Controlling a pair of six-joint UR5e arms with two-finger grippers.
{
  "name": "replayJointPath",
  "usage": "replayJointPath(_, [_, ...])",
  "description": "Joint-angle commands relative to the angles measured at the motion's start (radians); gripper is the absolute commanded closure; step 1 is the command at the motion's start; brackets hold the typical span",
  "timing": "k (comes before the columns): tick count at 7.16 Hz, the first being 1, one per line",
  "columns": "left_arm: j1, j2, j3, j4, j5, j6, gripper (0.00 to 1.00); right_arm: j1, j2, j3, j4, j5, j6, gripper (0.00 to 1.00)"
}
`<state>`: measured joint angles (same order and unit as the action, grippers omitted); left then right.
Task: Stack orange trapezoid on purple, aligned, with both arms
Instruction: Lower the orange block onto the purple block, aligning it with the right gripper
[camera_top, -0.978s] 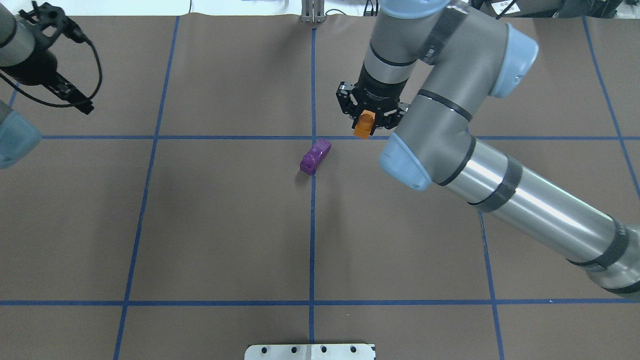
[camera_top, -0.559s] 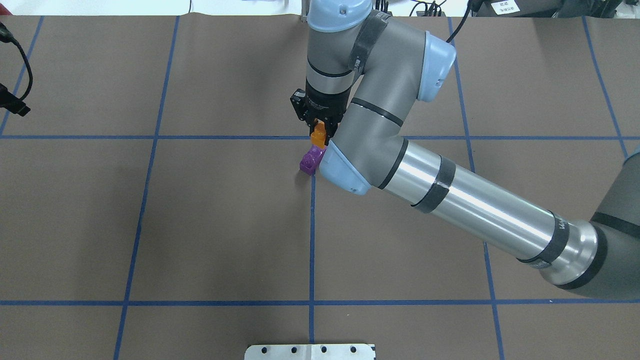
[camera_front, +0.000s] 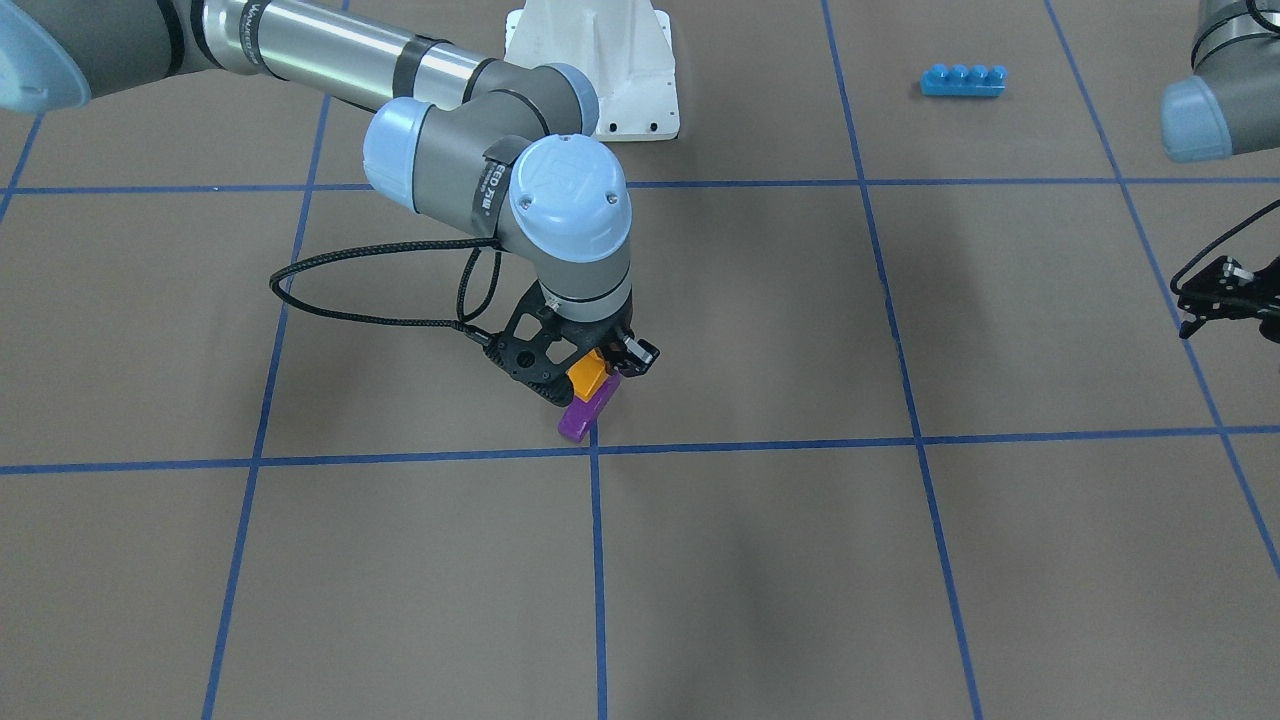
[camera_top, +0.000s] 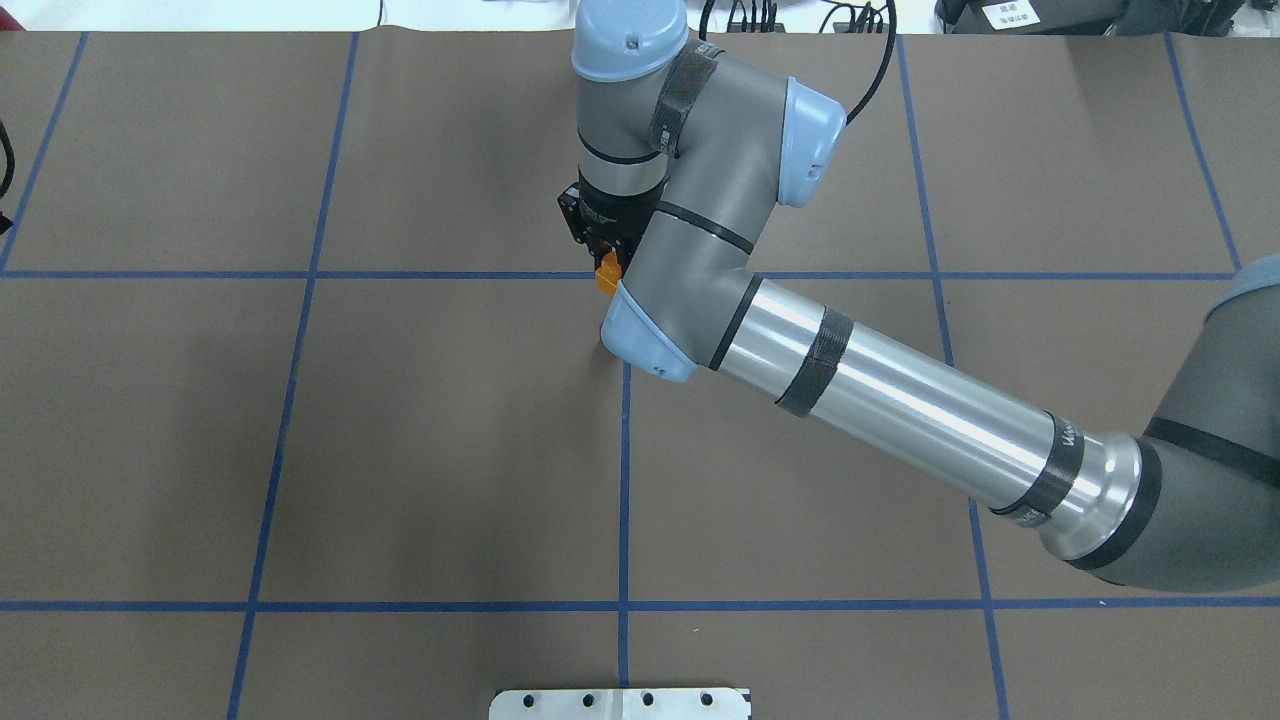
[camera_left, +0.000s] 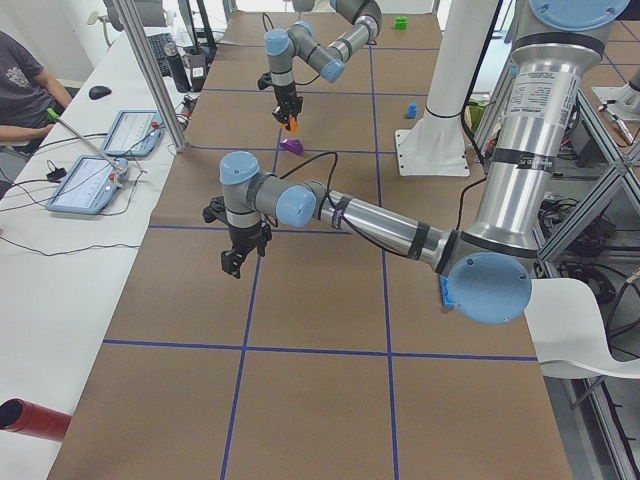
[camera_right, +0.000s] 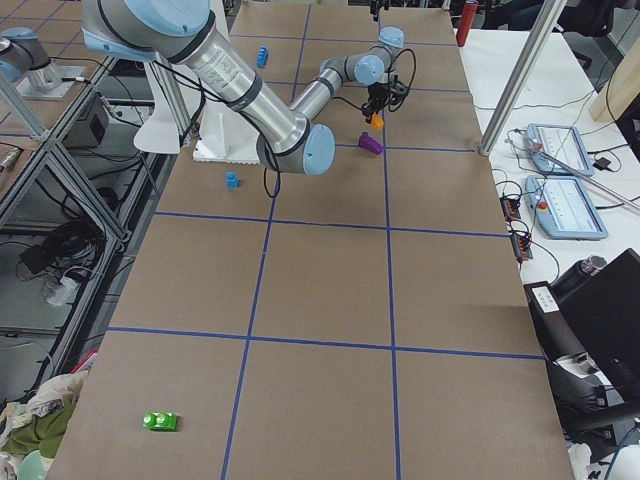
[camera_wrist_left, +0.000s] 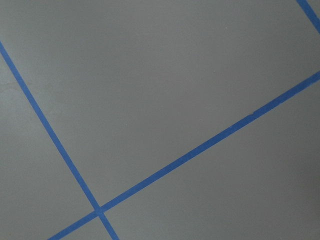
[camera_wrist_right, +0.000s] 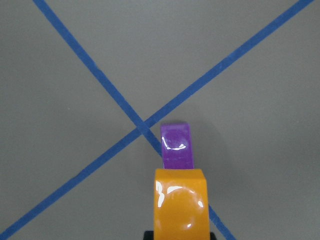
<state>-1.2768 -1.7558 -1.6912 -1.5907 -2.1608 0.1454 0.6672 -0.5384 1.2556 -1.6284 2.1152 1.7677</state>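
- Right gripper (camera_front: 592, 378) clamped on orange (camera_front: 587, 373), centre of the front view, hanging over purple (camera_front: 588, 410). Side views show a gap between them, so not seated yet.
- Purple flat on table (camera_front: 800, 560), just beside the tape crossing (camera_wrist_right: 142, 125).
- In the right wrist view: purple mid-frame, orange at bottom centre, long axes roughly in line.
- In the overhead: purple hidden under the arm, only a sliver of orange visible just above frame centre.
- Left gripper (camera_front: 1205, 298) at the far right edge of the front view, well apart from both bricks. Fingers wide open.
- Handling, judged: small, hard, glossy plastic. Light, rigid, slippery, not fragile.
- Best hold on the flat parallel sides, never on the slope. Current pinch looks to be on the sides.
- Purple light enough to skid or tip under push-down. Worth bracing on its long sides with the left gripper before pressing.
- Stud fit needs square alignment, so press straight down and release only once seated.
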Motion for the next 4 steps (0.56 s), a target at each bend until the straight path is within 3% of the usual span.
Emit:
replayJointPath(1, [0.004, 0.001, 0.002, 0.000, 0.006, 0.000, 0.00, -0.030, -0.003, -0.028, 0.016, -0.001, 0.061, 1.00])
replayJointPath(4, [0.005, 0.001, 0.010, -0.002, 0.006, -0.001, 0.00, -0.037, -0.003, -0.053, 0.051, -0.003, 0.061, 1.00])
